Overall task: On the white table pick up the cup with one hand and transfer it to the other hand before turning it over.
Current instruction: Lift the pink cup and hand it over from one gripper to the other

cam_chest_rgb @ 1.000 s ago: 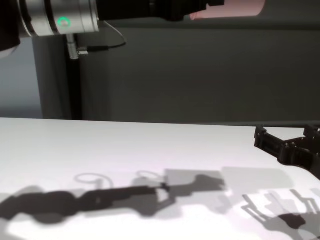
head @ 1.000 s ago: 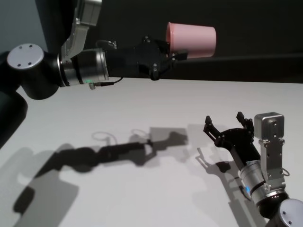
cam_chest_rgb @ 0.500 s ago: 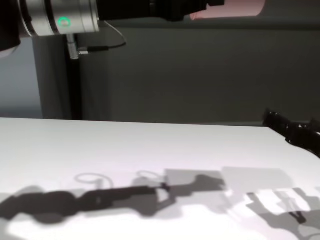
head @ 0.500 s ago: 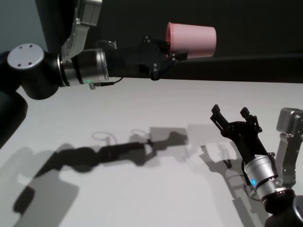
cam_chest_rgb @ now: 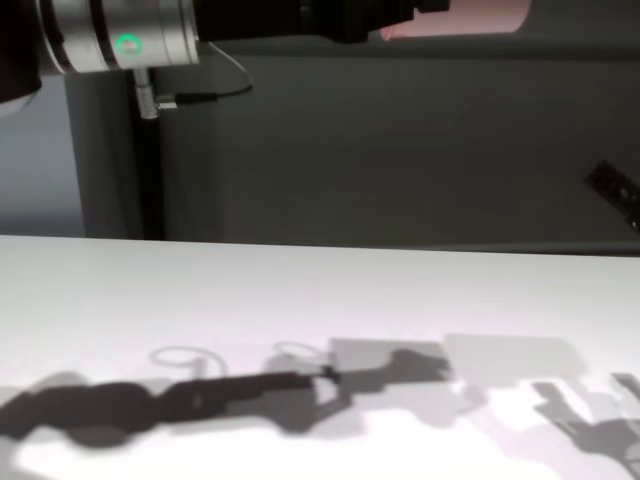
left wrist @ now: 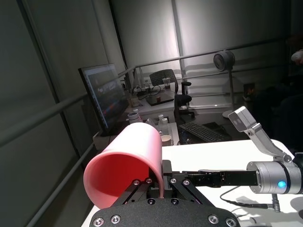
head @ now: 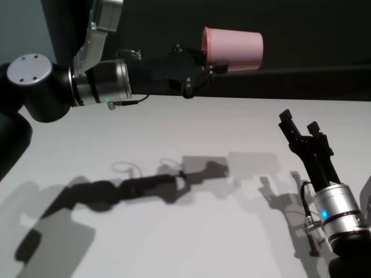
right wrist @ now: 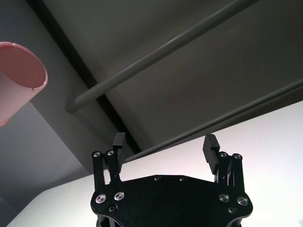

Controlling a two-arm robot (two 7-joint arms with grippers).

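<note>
Pink plastic, no print or label legible anywhere: the cup (head: 233, 50) sits at top centre of the head view, held high above the white table (head: 174, 127). It lies on its side, long axis level, base toward frame right, open rim toward the left gripper (head: 215, 65), whose jaws are clamped on the rim wall. Chest view cuts the cup (cam_chest_rgb: 470, 15) off at the top edge. Right gripper (head: 301, 128), lower right, points forward, about level, jaws apart and empty; only one fingertip shows in the chest view.
</note>
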